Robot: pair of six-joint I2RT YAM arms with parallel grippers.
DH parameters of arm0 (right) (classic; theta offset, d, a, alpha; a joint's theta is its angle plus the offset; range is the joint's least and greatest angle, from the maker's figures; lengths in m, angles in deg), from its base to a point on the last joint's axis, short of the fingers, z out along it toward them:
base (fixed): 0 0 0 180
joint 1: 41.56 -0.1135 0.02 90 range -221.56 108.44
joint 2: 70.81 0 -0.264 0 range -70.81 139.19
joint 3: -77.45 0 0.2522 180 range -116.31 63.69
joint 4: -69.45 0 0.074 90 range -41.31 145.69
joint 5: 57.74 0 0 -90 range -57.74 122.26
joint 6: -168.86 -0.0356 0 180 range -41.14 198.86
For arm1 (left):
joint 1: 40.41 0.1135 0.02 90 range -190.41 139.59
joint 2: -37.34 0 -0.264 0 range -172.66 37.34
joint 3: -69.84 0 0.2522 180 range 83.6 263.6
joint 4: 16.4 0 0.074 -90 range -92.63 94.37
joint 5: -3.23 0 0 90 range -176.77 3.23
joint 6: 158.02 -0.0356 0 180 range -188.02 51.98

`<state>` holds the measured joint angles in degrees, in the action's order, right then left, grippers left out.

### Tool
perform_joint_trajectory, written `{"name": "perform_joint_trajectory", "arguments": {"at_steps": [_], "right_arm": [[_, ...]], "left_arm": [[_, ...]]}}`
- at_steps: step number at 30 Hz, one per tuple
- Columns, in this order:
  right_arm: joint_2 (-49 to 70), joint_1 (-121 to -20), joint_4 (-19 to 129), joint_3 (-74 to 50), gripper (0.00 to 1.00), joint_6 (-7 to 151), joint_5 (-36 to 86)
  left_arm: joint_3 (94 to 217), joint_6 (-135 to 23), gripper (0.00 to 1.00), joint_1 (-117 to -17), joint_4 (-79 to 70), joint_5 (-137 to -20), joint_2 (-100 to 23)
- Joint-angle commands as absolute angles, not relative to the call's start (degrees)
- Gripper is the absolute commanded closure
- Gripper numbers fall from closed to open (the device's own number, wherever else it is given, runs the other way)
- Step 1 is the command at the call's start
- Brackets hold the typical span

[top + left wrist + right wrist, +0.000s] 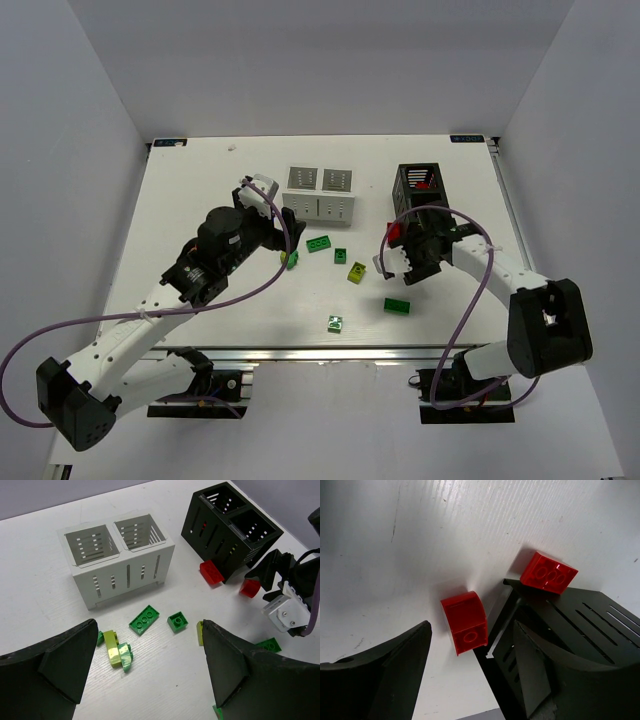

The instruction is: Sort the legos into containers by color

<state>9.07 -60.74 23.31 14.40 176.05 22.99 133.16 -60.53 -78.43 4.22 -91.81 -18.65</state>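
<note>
The white container (320, 195) (120, 560) and the taller black container (420, 185) (230, 527) stand at the back. A curved red lego (465, 621) (248, 587) lies beside the black container's wall, with my right gripper (471, 630) (398, 240) open around it and not touching it. A second red lego (549, 573) (211, 572) leans on the black container. My left gripper (150, 665) (283, 250) hangs open above the table. A yellow-green lego (116, 649) lies joined to a green one (127, 657) near its left finger.
Loose green legos lie in front of the white container: a long one (144, 619) (319, 244) and a small one (177, 621). Nearer the arms are a yellow-green lego (357, 270) and two green ones (397, 306) (336, 322). Red shows inside the black container.
</note>
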Motion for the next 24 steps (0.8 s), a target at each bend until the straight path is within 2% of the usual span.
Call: {"name": "perform_joint_trajectory", "arguments": {"at_steps": [1, 24], "right_arm": [[10.04, -61.51, 25.98, 14.83, 0.28, 177.56, 24.53], [18.40, -62.13, 25.10, 10.61, 0.33, 176.16, 31.03]], "left_arm": [[133.00, -60.55, 0.06, -77.94, 3.34, -89.67, -17.68], [132.82, -60.11, 0.06, -77.32, 2.64, -88.53, -17.42]]}}
